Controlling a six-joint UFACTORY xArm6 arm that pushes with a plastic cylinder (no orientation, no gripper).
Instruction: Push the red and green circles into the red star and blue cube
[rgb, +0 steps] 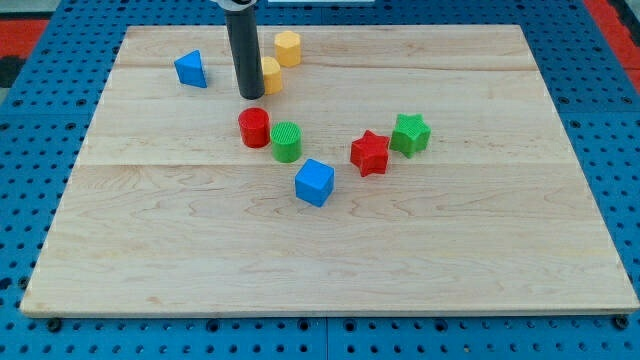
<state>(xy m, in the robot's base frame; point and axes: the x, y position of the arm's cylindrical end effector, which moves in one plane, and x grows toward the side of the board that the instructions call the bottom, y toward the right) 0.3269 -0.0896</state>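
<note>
The red circle (254, 127) and the green circle (286, 141) stand side by side, touching, near the board's middle. The blue cube (314, 182) lies just below and right of the green circle. The red star (370, 153) is further right, touching the green star (410, 133). My tip (251, 96) is at the end of the dark rod, just above the red circle toward the view's top, a small gap apart from it.
A yellow block (270, 74) sits partly behind the rod, and a yellow hexagon-like block (288, 47) is above it. A blue triangle (190, 69) lies at the upper left. The wooden board (330, 270) rests on a blue pegboard.
</note>
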